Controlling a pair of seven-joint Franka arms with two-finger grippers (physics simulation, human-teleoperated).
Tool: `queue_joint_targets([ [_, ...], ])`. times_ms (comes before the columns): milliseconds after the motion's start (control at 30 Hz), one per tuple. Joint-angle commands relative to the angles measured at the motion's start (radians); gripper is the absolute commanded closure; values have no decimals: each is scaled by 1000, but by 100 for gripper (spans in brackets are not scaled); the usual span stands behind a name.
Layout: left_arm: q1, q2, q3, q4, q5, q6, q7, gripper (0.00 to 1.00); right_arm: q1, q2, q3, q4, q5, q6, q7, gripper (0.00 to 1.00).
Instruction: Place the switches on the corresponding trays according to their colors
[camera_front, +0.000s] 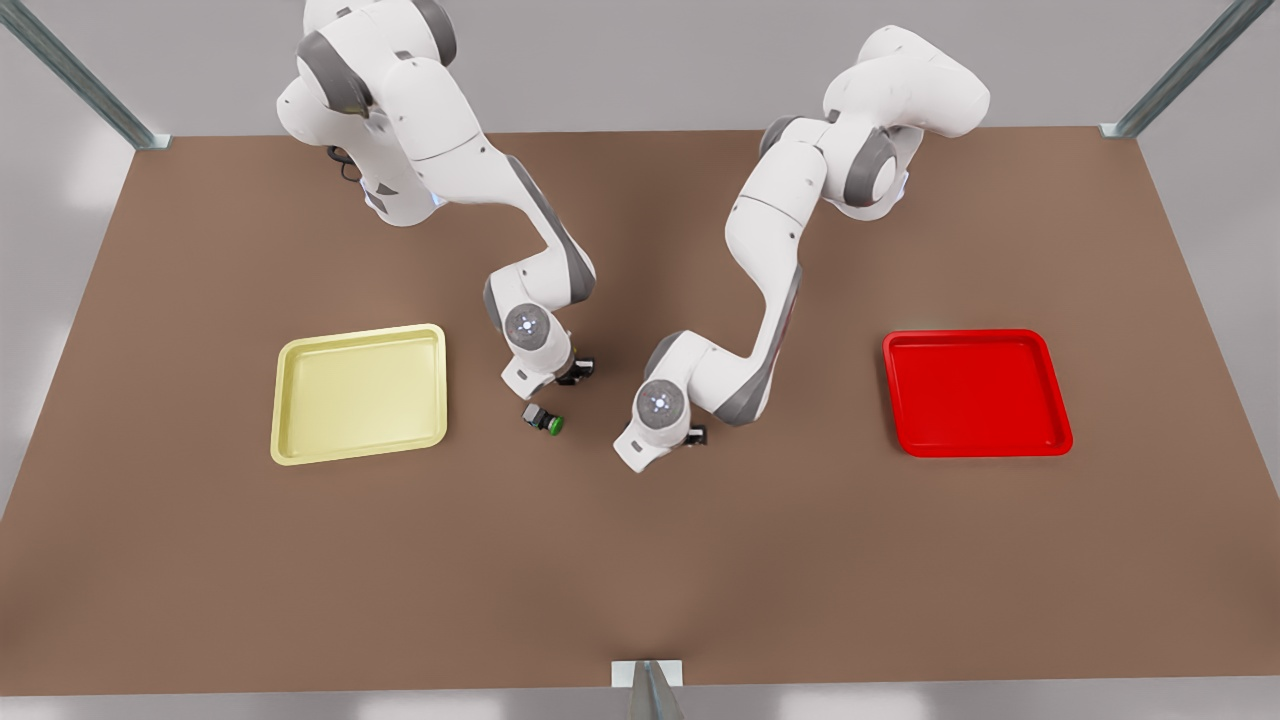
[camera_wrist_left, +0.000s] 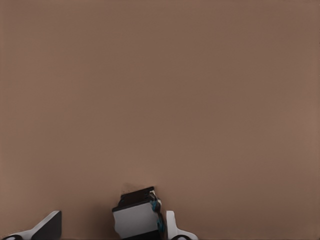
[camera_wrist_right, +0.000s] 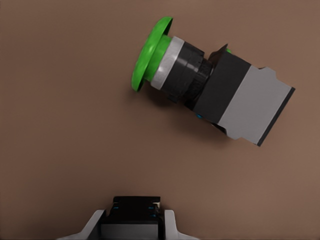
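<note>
On the brown table (camera_front: 640, 560), a pale yellow tray (camera_front: 360, 392) and a red tray (camera_front: 975, 393) lie bare, well apart, while both arms stoop at centre. The right gripper (camera_front: 578, 370), nearer the yellow tray, is clamped on the held switch (camera_wrist_right: 131, 216); the left gripper (camera_front: 695, 436) straddles the second switch (camera_wrist_left: 136, 217) on the table, fingers parted, one side not touching. Both look light, rigid and probably slippery, so they are best pinched across the flat boxy body. Their cap colours are hidden. A green-capped switch (camera_front: 543, 419) lies on its side nearby.
</note>
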Motion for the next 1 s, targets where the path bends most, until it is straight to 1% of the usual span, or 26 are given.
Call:
queue_joint_targets([
  [0,0,0,0,0,-2,0,-1,0,0,0,0,0,0,0,0,45],
  [167,5,-9,2,0,-61,3,-82,0,-6,-3,0,0,0,-2,-3,46],
  [267,0,-5,45,0,-127,5,-110,0,-8,-6,2,0,-2,-3,-3,46],
  [333,-2,-3,45,0,-127,12,-174,0,-5,-3,2,0,-2,0,-3,46],
  [533,0,-3,46,-2,-127,12,-182,0,-8,-5,0,0,-2,0,-5,47],
  [667,-8,-2,60,0,-127,29,-355,0,-8,-9,2,0,-2,-3,-2,47],
  [800,-34,9,83,0,-128,41,-368,0,-34,-129,-3,-75,-3,-6,-2,47],
  [867,-55,24,101,0,-127,58,-366,0,-120,-233,-5,-172,-20,-5,-6,47],
  [933,-69,37,114,0,-127,74,-363,0,-265,-348,-2,-281,-147,-6,-15,47],
  [967,-69,37,114,0,-127,74,-360,0,-383,-397,2,-322,-202,-12,-118,47],
])
